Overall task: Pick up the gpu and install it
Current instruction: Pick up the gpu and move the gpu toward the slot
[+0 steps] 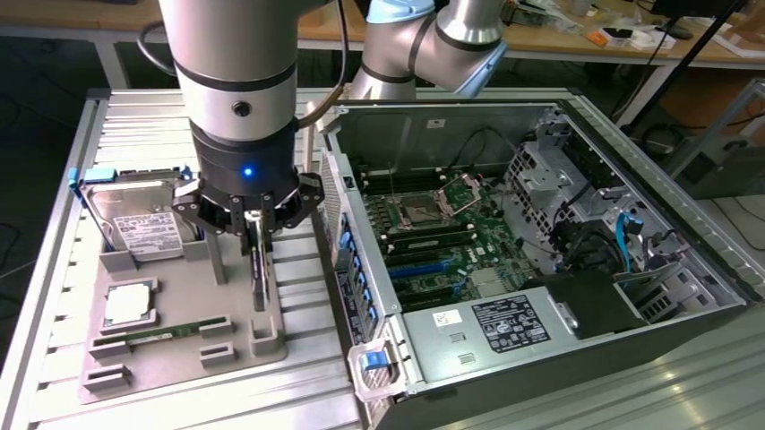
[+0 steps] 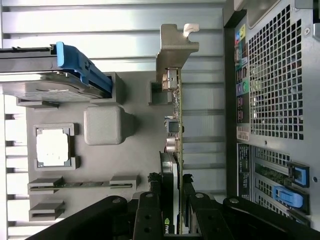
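Gpu (image 1: 258,273) on edge above tray (image 1: 179,363), w/ fingers (image 2: 150,210) clamped on it
Grip frm above, opp. end to bracket (image 2: 175,47).

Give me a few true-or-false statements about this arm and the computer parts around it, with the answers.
1. The end effector has its fingers on either side of the gpu. True.
2. The gpu is already seated inside the computer case. False: it is held on edge above the gray tray beside the case.
3. The hard drive sits on the tray below the gpu. True.
4. The case is closed up. False: its side is open and the motherboard is visible inside.
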{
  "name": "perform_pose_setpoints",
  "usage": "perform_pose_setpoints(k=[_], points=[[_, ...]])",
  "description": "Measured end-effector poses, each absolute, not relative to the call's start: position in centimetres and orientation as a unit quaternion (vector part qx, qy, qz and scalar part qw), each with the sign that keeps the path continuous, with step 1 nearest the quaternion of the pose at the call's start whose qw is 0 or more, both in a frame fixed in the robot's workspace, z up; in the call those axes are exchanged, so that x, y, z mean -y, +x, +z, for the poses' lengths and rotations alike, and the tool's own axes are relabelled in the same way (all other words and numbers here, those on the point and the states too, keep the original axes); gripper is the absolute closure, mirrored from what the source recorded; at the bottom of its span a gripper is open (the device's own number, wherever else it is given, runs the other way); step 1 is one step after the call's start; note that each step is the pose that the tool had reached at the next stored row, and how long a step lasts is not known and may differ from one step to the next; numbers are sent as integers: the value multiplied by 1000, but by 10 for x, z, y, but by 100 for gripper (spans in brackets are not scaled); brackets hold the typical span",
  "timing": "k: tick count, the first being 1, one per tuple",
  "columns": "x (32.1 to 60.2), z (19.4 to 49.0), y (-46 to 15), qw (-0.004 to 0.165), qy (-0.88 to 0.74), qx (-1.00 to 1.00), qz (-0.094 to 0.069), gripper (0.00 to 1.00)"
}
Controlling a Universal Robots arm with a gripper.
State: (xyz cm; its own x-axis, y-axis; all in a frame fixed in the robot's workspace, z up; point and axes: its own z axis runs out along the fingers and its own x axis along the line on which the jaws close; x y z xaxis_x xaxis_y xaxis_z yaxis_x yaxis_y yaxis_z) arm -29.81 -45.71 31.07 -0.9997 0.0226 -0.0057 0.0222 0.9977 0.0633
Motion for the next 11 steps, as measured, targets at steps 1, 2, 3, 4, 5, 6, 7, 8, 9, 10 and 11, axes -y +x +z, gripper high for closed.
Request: perform_pose_setpoints(k=[1,2,3,4,5,6,7,8,9,10,11], points=[[457,311,-298,3,11,-999,32,73],[457,311,-298,3,11,-999,32,73],[457,312,-298,3,11,-999,32,73],[457,312,-298,3,11,-999,32,73],[457,313,-298,3,11,-999,32,73],[457,313,-298,3,11,-999,32,73],[457,314,-298,3,11,-999,32,73],[457,314,-298,3,11,-999,32,73],[457,315,-298,3,11,-999,32,73],[457,315,-298,3,11,-999,32,73],[457,316,-298,3,11,-999,32,73]])
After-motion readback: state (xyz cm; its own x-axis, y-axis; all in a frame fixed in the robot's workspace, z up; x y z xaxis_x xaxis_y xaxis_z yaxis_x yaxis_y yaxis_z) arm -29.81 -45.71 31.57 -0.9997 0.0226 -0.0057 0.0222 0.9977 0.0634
